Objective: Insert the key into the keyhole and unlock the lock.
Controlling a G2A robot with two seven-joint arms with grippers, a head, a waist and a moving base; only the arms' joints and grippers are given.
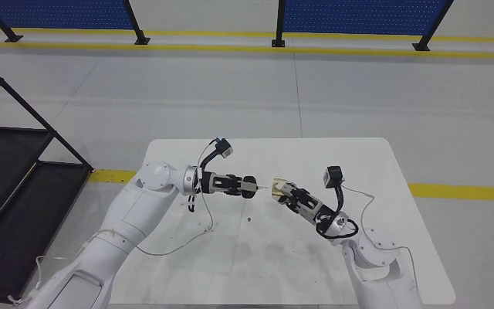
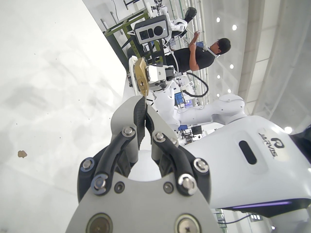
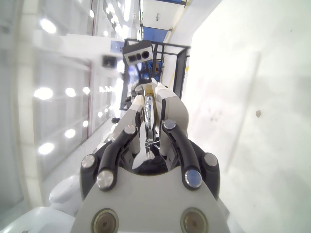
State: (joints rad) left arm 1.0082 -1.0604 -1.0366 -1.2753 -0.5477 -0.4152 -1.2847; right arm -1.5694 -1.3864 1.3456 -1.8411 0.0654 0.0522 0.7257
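One brass padlock (image 2: 141, 78), blocky body with a shiny chrome shackle, is clamped in the right claw (image 3: 149, 95) above the worktop (image 1: 231, 263), keyhole face towards the left arm. One thin flat metal key (image 1: 262, 188) is pinched between the ribbed black pads of the left claw (image 2: 145, 109), jaws almost together, tip just beside the lock's edge; contact unclear. Worktop is white, matt, scuffed, rounded corners, with one brown fleck (image 2: 22, 154). The floor is grey with yellow lines. Two blue perforated barriers (image 1: 62, 11) stand behind it, one black rack (image 1: 31, 170) at the side.
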